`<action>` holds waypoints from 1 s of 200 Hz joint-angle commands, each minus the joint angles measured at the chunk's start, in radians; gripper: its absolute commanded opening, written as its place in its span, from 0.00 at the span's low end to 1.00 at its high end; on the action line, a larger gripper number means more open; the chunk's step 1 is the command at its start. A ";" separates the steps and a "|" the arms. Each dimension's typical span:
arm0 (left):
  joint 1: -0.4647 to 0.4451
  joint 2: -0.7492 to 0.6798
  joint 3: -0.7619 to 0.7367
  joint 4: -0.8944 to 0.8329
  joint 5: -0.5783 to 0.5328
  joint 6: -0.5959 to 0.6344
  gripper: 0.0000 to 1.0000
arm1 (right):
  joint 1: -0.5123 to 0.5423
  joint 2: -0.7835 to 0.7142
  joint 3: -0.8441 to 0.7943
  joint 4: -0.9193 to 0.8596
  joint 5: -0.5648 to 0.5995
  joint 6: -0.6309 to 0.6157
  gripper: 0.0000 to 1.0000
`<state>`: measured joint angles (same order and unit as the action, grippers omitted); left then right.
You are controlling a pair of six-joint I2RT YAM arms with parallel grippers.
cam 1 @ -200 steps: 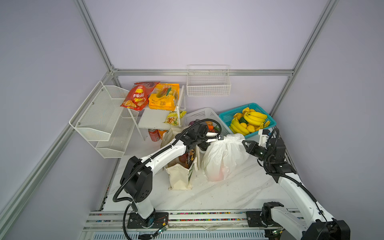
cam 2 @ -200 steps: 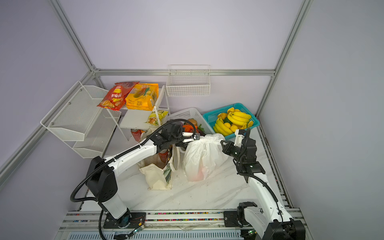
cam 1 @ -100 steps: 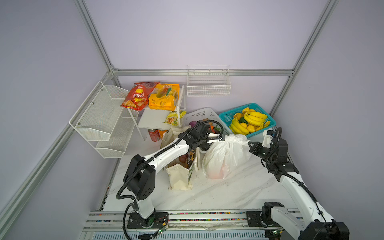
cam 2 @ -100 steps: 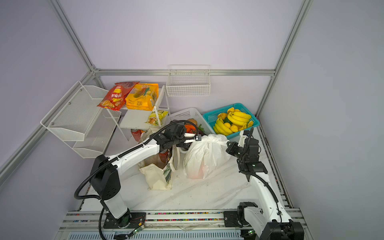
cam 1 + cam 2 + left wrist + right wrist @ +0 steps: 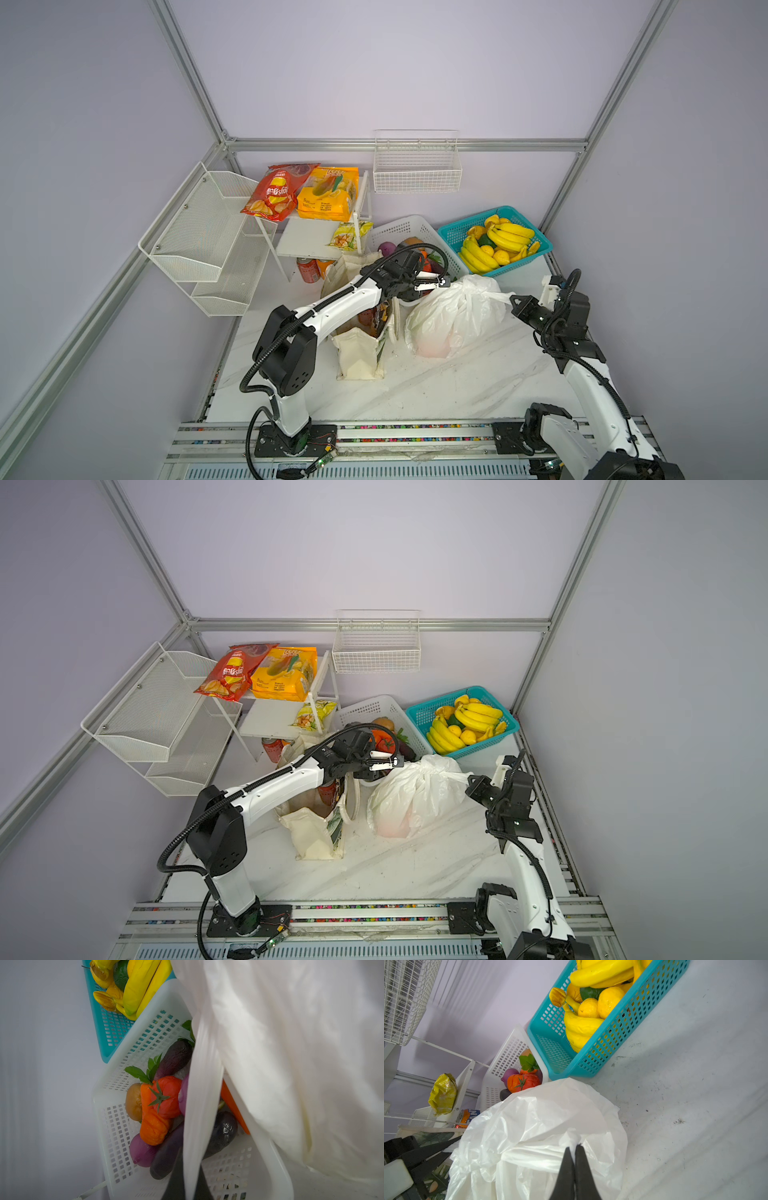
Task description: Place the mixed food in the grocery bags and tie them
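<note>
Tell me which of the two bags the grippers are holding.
The white plastic carrier bag, beside the cream canvas tote. The left gripper and right gripper are each shut on it, at opposite sides; neither holds the tote.

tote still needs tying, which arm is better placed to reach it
Left, probably: the left gripper pinches the plastic bag beside the canvas tote, its arm crossing above it; the right gripper holds the bag's far side.

- A robot test cell: bare lilac walls (image 5: 374,62) framed by aluminium struts (image 5: 407,144).
- Left arm (image 5: 345,301) and right arm (image 5: 590,386) stand bolted to a rail (image 5: 415,434) at the near edge.
- Mock grocery props at the far side: a wire rack (image 5: 199,237) left, a teal fruit basket (image 5: 451,240) right.
</note>
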<state>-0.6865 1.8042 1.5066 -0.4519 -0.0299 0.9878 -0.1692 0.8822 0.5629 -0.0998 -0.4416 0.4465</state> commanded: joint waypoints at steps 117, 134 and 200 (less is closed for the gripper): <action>-0.024 -0.177 0.084 0.137 0.373 -0.453 0.94 | 0.174 -0.064 0.228 0.070 0.243 -0.155 0.68; -0.055 -0.122 0.118 0.136 0.353 -0.488 0.96 | 0.175 -0.058 0.273 0.049 0.348 -0.171 0.71; -0.120 0.142 0.352 -0.034 0.328 -0.535 1.00 | 0.175 -0.030 0.345 0.065 0.415 -0.183 0.90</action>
<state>-0.7948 1.8961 1.7184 -0.4126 0.2821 0.4961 0.0010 0.8440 0.8959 -0.0456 -0.0593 0.2749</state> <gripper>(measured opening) 0.999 0.897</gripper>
